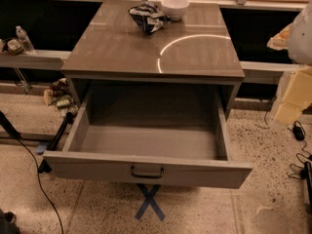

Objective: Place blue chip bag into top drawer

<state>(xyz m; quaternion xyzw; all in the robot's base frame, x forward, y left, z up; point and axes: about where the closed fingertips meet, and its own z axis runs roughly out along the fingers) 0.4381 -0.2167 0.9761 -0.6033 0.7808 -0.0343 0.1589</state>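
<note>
The gripper [292, 99] hangs at the far right edge of the view as a blurred cream-and-white shape. It sits beside the cabinet's right front corner, off the tabletop and well apart from everything on it. It is fully open. Nothing is seen in its grasp.

The blue chip bag [147, 16] lies crumpled on the cabinet top [122, 52], near the back edge and a little left of centre. A white bowl [175, 7] stands just beside it to the right, close enough that the two seem to touch. A bright curved reflection crosses the glossy grey-brown surface in front of the bowl.

Below the top, the top drawer [97, 167] is pulled fully out toward the camera, and its shallow inside is bare. A small dark bar handle [146, 172] sits at the middle of its plain front panel.

On the speckled floor under the drawer front, a blue tape cross [149, 202] shows. A black cable [41, 189] trails along the floor at left, and a water bottle [24, 39] stands on a ledge at the far left.
</note>
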